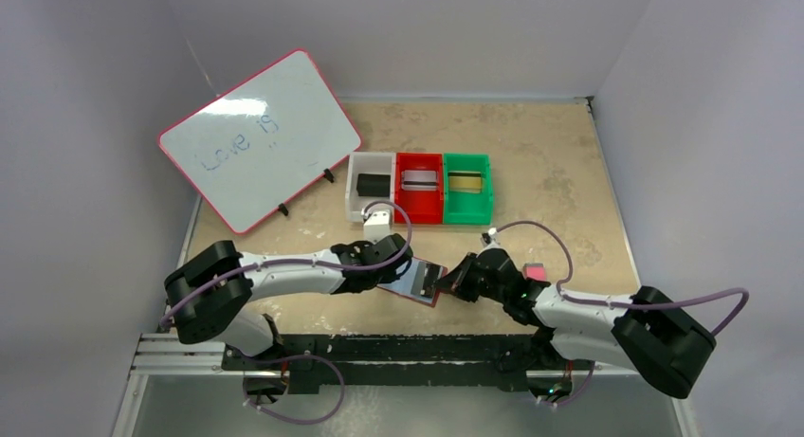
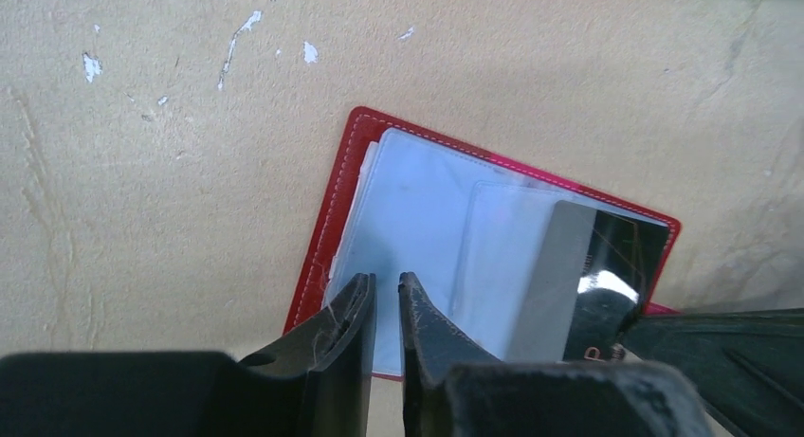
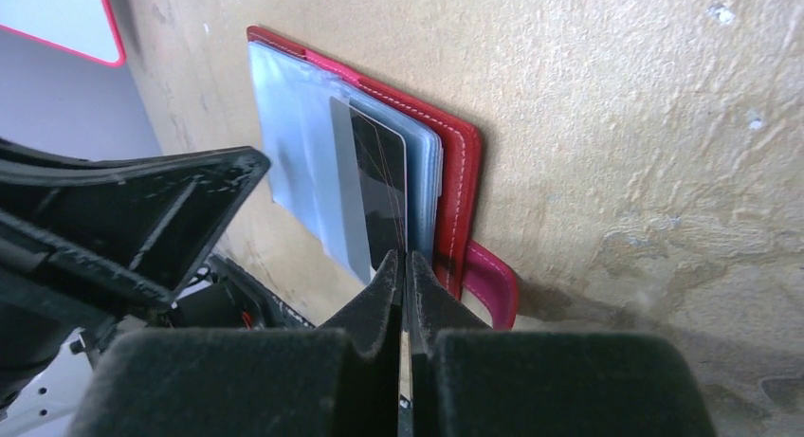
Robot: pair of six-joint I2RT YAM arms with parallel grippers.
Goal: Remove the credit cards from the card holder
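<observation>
Currently we hold the empty right gripper shut at the end of the credit card (image 3: 379,181). Left gripper (image 2: 387,285), slightly parted, overlies the card holder (image 2: 327,219).

A tan, mottled table top (image 1: 550,162), chipped white in spots, is closed in by plain pale grey walls. A rectangular whiteboard with a pink-red rim (image 1: 261,138) leans on small black feet, with faint blue handwriting and a bright glare patch (image 1: 242,107) on it. One wall rises behind the whiteboard (image 1: 408,29), one to its left (image 1: 76,124) and one far to its right (image 1: 721,124). Just right of the whiteboard, a white open plastic bin (image 1: 372,156), a red one (image 1: 420,156) and a green one (image 1: 468,157) stand in a touching row. Nearer than the whiteboard runs a ribbed aluminium rail (image 1: 180,352).
</observation>
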